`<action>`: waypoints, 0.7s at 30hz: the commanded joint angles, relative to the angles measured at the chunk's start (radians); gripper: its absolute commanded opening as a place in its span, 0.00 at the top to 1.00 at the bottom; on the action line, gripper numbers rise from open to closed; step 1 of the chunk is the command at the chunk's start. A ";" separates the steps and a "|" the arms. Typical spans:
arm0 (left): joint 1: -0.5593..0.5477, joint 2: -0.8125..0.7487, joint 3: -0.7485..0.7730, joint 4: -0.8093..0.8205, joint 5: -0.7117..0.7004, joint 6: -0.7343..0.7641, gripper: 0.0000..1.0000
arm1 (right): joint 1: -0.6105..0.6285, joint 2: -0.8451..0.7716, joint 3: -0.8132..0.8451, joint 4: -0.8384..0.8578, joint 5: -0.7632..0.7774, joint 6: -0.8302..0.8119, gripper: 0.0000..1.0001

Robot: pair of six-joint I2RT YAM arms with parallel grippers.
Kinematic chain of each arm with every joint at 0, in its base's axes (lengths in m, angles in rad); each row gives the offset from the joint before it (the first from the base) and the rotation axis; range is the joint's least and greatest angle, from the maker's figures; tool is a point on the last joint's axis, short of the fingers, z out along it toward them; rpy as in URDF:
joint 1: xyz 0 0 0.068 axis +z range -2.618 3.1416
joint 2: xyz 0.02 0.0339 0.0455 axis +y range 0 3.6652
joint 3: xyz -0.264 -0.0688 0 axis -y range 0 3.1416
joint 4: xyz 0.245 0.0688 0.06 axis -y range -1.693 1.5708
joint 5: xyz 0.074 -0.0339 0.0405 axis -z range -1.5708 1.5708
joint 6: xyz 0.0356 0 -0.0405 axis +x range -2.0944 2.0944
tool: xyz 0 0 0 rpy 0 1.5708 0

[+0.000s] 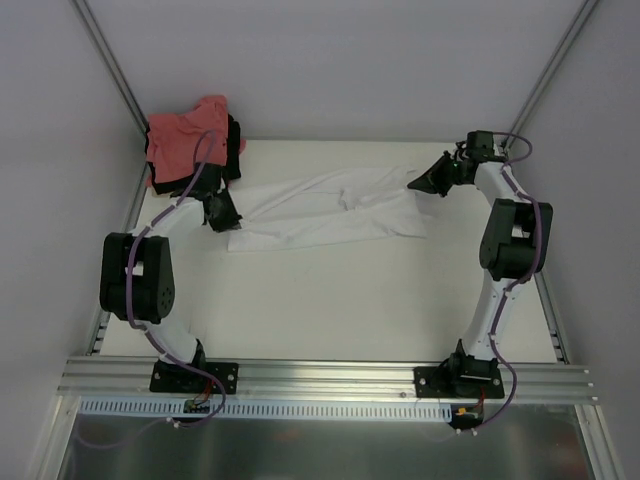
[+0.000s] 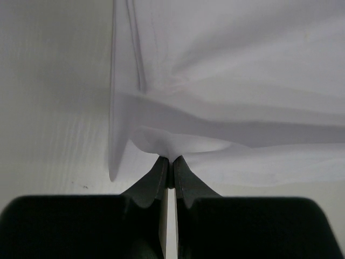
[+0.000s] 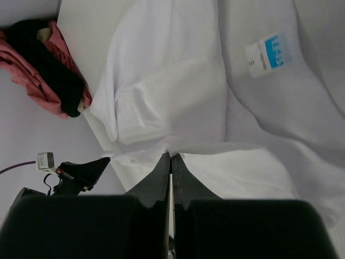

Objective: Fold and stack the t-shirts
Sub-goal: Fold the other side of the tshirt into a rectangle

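Left gripper (image 2: 170,162) and right gripper (image 3: 171,157) are each clamped on an edge of the white t-shirt (image 1: 320,215); advise equal tension and level travel so the fold lands flat.

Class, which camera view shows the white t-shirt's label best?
The right wrist view: the blue-and-white label lies flat and uncovered on the white t-shirt. In the top view the label is too small to find; the left wrist view shows only bunched cloth.

White t-shirt (image 1: 325,213) stretched lengthwise, rumpled, centre; salmon-pink t-shirt (image 1: 185,135) and black t-shirt (image 1: 234,152) heaped far-left.
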 commanded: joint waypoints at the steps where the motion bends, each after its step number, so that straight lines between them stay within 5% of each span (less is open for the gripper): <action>1: 0.032 0.056 0.082 -0.015 0.011 0.033 1.00 | 0.014 0.089 0.158 0.019 -0.046 0.057 0.99; 8: 0.066 0.194 0.241 -0.055 0.025 0.052 1.00 | 0.026 0.313 0.441 0.012 -0.069 0.123 0.94; 11: 0.069 0.271 0.320 -0.098 0.006 0.057 0.88 | 0.026 0.376 0.495 0.022 -0.061 0.140 0.32; 12: 0.070 0.289 0.332 -0.101 -0.003 0.060 0.59 | 0.025 0.382 0.493 0.051 -0.063 0.147 0.01; 14: 0.072 0.291 0.347 -0.098 -0.037 0.063 0.22 | 0.023 0.385 0.479 0.067 -0.075 0.152 0.00; 16: 0.073 0.273 0.344 -0.101 -0.073 0.065 0.01 | 0.025 0.358 0.455 0.079 -0.080 0.137 0.00; 21: 0.073 0.164 0.297 -0.080 -0.132 0.060 0.01 | 0.025 0.198 0.255 0.131 -0.064 0.091 0.00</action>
